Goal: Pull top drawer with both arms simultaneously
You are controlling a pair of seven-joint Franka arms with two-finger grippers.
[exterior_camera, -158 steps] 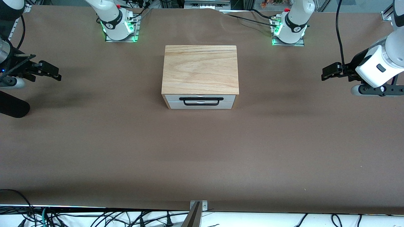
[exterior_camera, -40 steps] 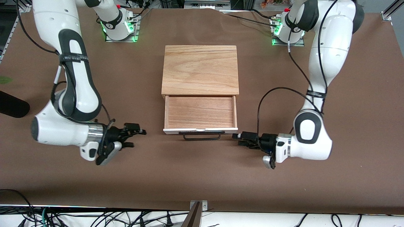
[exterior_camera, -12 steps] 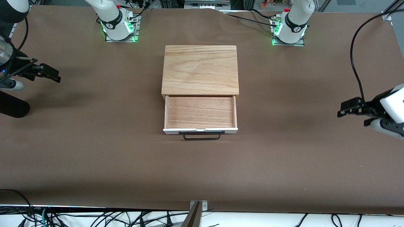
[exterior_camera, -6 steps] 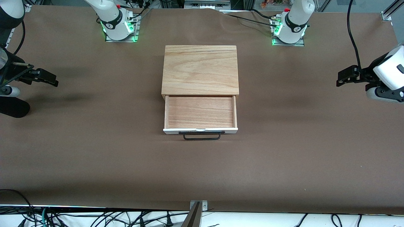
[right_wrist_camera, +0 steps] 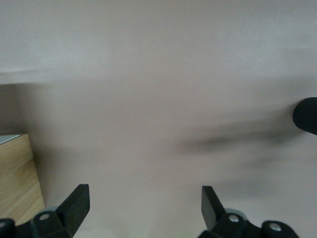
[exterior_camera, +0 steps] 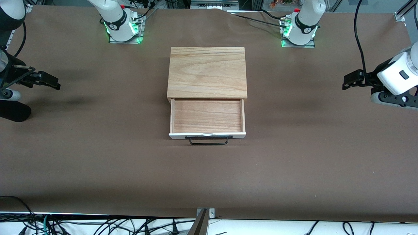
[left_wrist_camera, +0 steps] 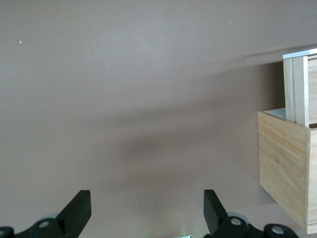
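Oak cabinet (exterior_camera: 207, 72): one top drawer (exterior_camera: 207, 117) out; two grippers, left gripper (exterior_camera: 350, 79), right gripper (exterior_camera: 49, 80), jaws spread, seemingly empty.

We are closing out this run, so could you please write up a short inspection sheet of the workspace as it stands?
Surface: brown table, bare around the cabinet.
Job's things: top drawer pulled out of the oak cabinet, nothing inside; black handle untouched.
Clutter: nothing seen.
Grippers: left gripper open, over its end of the table; right gripper open, over its end; both empty, waiting.
Cables: black leads by the bases and below the table edge nearest the camera.
Surroundings: green-lit bases.
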